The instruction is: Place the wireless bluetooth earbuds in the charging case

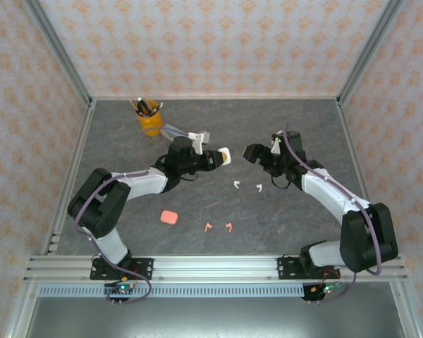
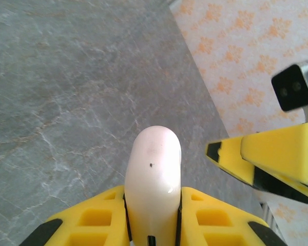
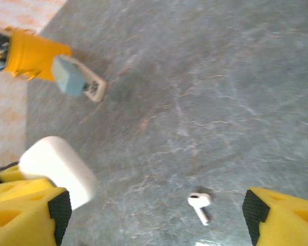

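The left end effector (image 1: 215, 159) is clamped narrow on a smooth white pebble-shaped plastic charging case (image 2: 154, 169), held above the grey marbled counter (image 1: 303, 120). The right end effector (image 1: 253, 153) stands wide and empty, just beside the case. Near them, two tiny white stemmed plastic earbuds (image 1: 236, 184) lie on the counter. Two salmon-pink earbuds (image 1: 208, 226) lie nearer the arm bases.

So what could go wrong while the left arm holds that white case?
The smooth white case is pinched at one end only by the shut left jaws, so a push could twist or slip it. The white earbud on the table is tiny beside the wide-open right jaws, which might flick it away. The two sets of jaws also hang close together and could collide.
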